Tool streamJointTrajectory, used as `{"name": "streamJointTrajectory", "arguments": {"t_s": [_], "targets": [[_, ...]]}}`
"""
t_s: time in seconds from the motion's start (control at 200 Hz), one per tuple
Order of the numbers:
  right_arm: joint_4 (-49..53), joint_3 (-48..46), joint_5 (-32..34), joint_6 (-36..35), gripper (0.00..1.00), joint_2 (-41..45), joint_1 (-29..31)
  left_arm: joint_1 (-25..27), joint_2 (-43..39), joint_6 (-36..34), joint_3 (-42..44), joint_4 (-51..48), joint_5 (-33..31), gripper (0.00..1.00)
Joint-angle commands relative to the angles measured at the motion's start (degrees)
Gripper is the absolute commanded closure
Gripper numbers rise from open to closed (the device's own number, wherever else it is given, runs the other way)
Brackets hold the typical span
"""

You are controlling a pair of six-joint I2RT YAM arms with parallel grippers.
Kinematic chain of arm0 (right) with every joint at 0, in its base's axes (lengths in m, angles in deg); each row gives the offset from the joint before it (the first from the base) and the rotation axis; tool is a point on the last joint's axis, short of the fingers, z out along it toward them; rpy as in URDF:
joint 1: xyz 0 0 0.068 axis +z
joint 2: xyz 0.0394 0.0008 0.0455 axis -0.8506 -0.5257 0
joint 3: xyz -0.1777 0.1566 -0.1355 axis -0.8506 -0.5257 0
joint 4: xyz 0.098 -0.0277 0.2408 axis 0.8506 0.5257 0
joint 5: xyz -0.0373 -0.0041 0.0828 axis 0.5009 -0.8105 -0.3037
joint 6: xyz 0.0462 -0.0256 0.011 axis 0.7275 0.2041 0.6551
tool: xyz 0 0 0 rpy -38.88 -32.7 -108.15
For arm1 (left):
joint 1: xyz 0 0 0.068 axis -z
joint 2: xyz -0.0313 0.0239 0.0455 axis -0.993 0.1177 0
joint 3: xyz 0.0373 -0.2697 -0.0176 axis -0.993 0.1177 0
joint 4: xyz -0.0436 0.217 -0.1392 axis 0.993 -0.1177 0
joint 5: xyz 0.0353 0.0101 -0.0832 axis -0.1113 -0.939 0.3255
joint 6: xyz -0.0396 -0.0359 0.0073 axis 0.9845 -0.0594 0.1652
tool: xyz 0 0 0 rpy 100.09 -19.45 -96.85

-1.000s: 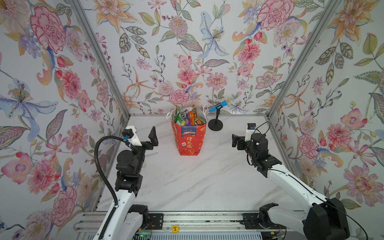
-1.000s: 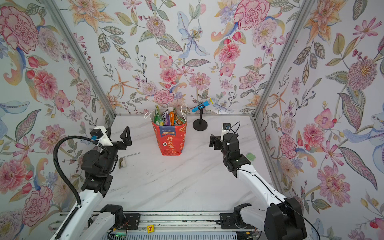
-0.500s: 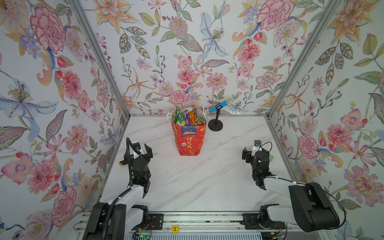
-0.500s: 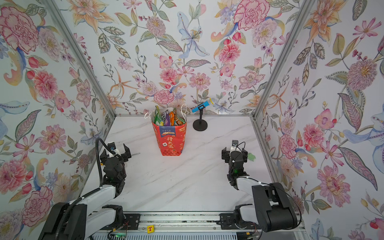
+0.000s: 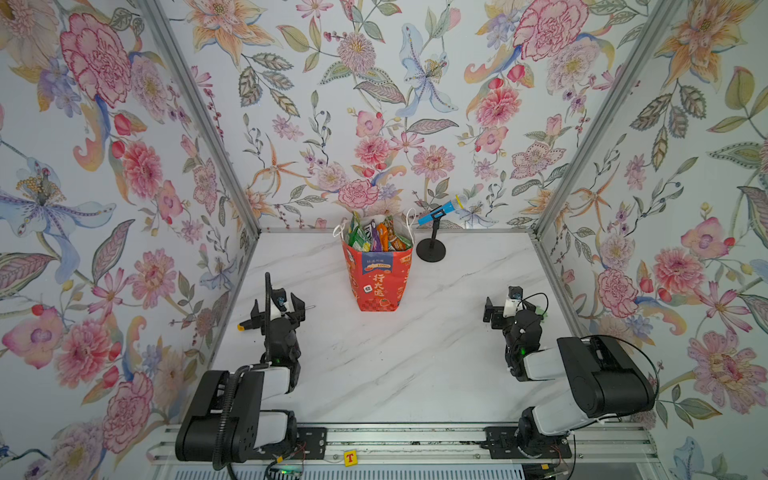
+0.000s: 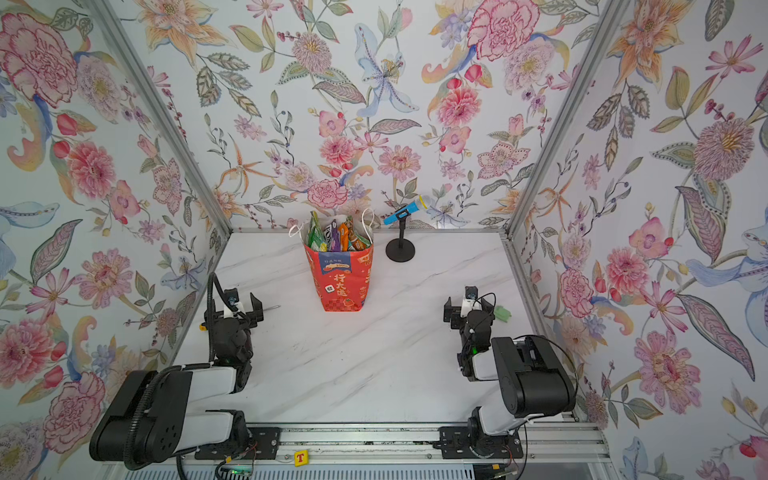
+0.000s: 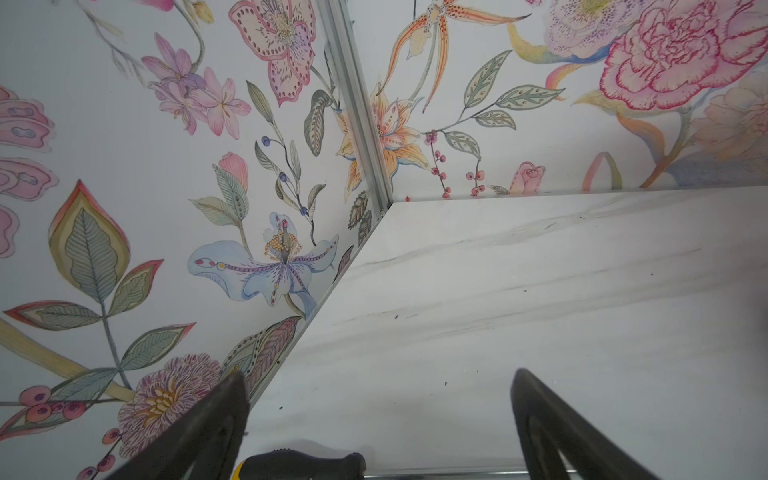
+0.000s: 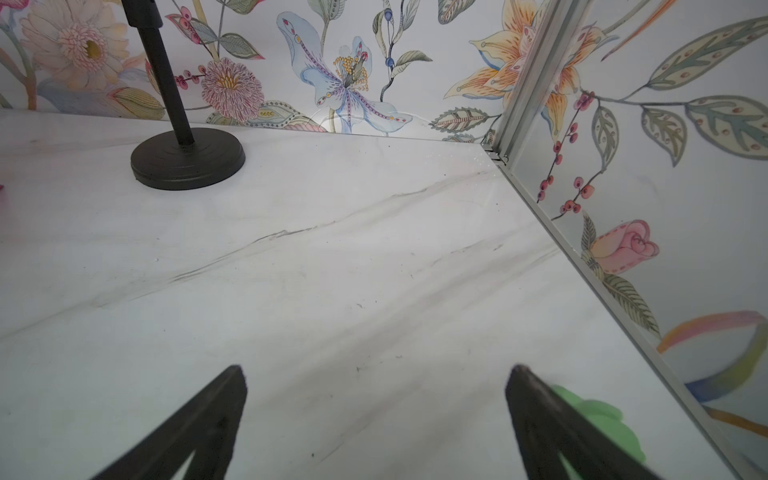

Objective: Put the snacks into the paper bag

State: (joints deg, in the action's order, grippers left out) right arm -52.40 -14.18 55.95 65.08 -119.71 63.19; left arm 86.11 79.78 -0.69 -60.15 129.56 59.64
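Observation:
The red-orange paper bag [image 5: 376, 282] [image 6: 343, 282] stands upright at the back middle of the marble table in both top views. Several snacks [image 5: 376, 236] [image 6: 337, 237] stick out of its open top. My left gripper [image 5: 276, 306] [image 6: 232, 308] sits low near the left wall, open and empty, well in front and left of the bag. My right gripper [image 5: 511, 306] [image 6: 467, 306] rests near the right wall, also open and empty. Both wrist views show marble between the spread fingers of the left gripper [image 7: 379, 374] and the right gripper [image 8: 376, 368], with the screwdriver handle at the bottom of the left view. The bag is out of both wrist views.
A blue toy microphone on a black stand [image 5: 431, 249] [image 6: 400, 250] [image 8: 187, 158] is right of the bag. A screwdriver [image 5: 249, 325] [image 7: 299, 463] lies under the left gripper. A small green lump [image 6: 503, 312] [image 8: 594, 411] lies beside the right gripper by the wall.
Both arms have folded back toward the near rail and come down close to the table. Both grippers stayed open. The bag has not moved.

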Motion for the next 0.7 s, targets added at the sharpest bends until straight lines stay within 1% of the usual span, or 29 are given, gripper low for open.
{"name": "streamJointTrajectory", "arguments": {"t_s": [0.0,0.1,0.165,0.26,0.35,0.405,0.48,0.495,0.525,0.54,0.56,0.58,0.616,0.636,0.691], "targets": [[-1.3,1.2,-0.2,0.6,0.01,-0.2,-0.5,0.5,-0.6,-1.4,2.0,5.3,0.7,0.01],[-1.1,1.4,0.1,0.8,0.01,0.0,-0.6,1.4,-2.1,-1.3,2.1,4.3,1.0,0.01],[-1.0,1.3,0.4,0.8,0.01,0.1,-0.4,1.9,-3.2,0.1,2.1,2.8,2.2,0.01],[1.4,2.3,-1.7,1.7,0.01,0.2,-1.7,2.1,-1.5,2.4,3.0,9.3,3.8,0.01],[1.7,2.6,-2.7,1.8,0.01,0.1,-2.1,2.1,3.7,1.9,1.1,9.1,3.7,0.01],[1.9,2.7,-3.0,1.9,0.01,0.1,-2.2,2.2,8.6,2.3,1.7,15.7,3.6,0.01],[2.0,2.8,-3.2,1.9,0.01,0.2,-2.4,2.6,16.6,1.7,1.1,23.4,0.7,0.01],[2.1,2.8,-3.2,1.9,0.01,0.2,-2.4,2.8,16.3,1.8,0.6,21.9,0.5,0.01],[2.1,2.9,-3.4,1.9,0.01,0.1,-2.4,2.8,14.1,2.9,-0.9,13.7,1.2,0.01],[2.1,2.9,-3.5,2.0,0.01,0.1,-2.4,2.8,11.8,3.3,-2.9,9.7,1.2,0.01],[2.2,2.9,-3.5,2.0,0.01,0.2,-2.4,2.8,11.2,3.5,-4.0,6.5,1.4,0.01],[2.3,2.9,-3.7,2.0,0.01,0.1,-2.4,2.5,11.8,3.5,-4.0,7.2,1.7,0.01],[2.2,2.9,-3.7,2.0,0.01,0.2,-2.5,2.2,13.0,2.8,-2.6,12.9,2.6,0.01],[2.2,2.9,-3.7,2.0,0.01,0.2,-2.5,2.1,15.2,2.6,-2.1,15.8,2.5,0.01],[2.1,2.8,-3.7,1.9,0.01,0.2,-2.5,2.0,14.0,3.8,-2.7,12.1,2.0,0.01]]}}
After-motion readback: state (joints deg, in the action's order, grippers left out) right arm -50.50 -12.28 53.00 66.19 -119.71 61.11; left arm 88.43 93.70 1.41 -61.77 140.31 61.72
